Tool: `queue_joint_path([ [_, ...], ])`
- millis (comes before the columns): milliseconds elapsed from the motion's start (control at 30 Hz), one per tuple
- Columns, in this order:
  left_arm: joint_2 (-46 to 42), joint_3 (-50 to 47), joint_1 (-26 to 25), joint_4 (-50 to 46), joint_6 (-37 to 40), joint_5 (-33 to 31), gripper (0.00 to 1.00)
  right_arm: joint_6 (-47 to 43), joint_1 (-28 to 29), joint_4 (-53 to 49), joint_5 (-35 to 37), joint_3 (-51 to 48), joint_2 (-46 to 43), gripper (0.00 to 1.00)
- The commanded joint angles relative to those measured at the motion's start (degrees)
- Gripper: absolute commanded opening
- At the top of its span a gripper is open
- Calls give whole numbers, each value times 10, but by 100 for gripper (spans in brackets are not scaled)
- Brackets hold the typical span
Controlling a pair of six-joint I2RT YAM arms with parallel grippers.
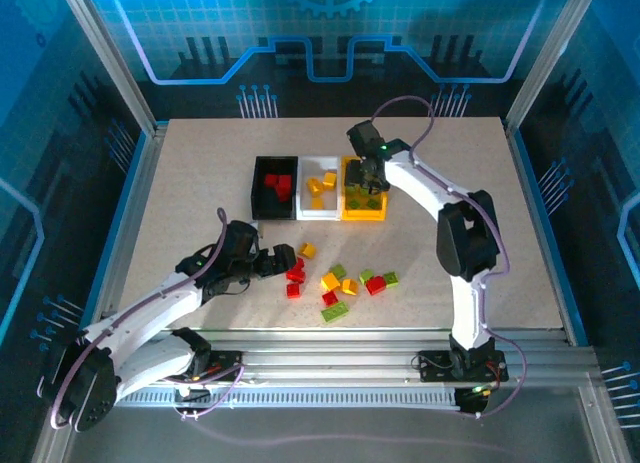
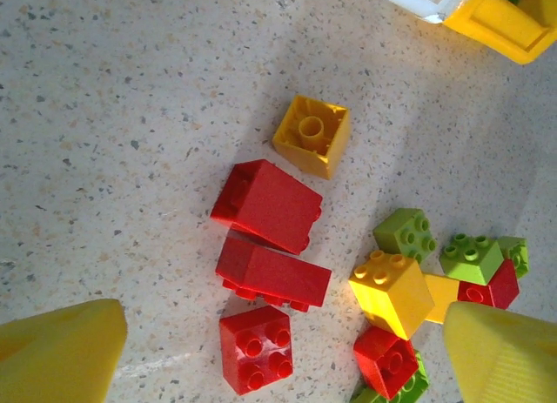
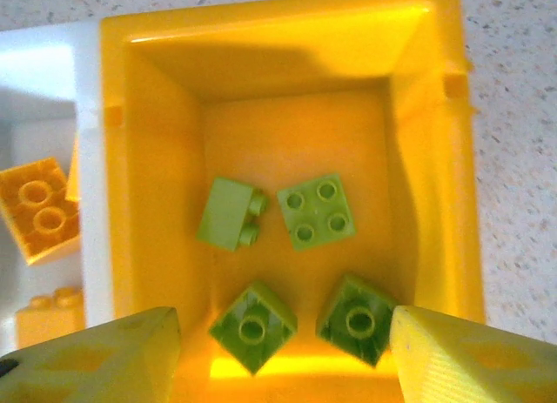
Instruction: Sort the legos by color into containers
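1. With left gripper wide open, empty, over red legos mid-frame: risks pinching two touching bricks together.
2. With right gripper parted, empty, above green legos in yellow bin, frame centre: risks clipping its rim.

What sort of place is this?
Likely a robot lab test cell: two arms bolted at a table's edge, framed blue panels enclosing it, and toy bricks with color bins as practice work.

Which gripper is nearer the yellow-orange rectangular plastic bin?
Right. The right gripper hangs directly above the yellow-orange bin; the left gripper hovers over loose red plastic bricks, well short of it.
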Motion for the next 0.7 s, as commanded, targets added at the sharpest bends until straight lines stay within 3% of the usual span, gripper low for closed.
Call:
queue_joint_path([
  [0,18,28,3,-24,29,25,90,7,16,23,-16,-51,-90,71],
  [133,53,43,-16,-42,48,9,83,7,30,57,-29,-150,-163,73],
  [300,118,72,-73,-59,72,-43,83,17,36,85,-43,-244,-225,74],
  [400,154,88,-99,-71,74,-61,78,23,35,93,-39,-277,-249,74],
  [667,200,84,-161,-112,71,-84,80,26,30,106,-35,-313,-288,75],
])
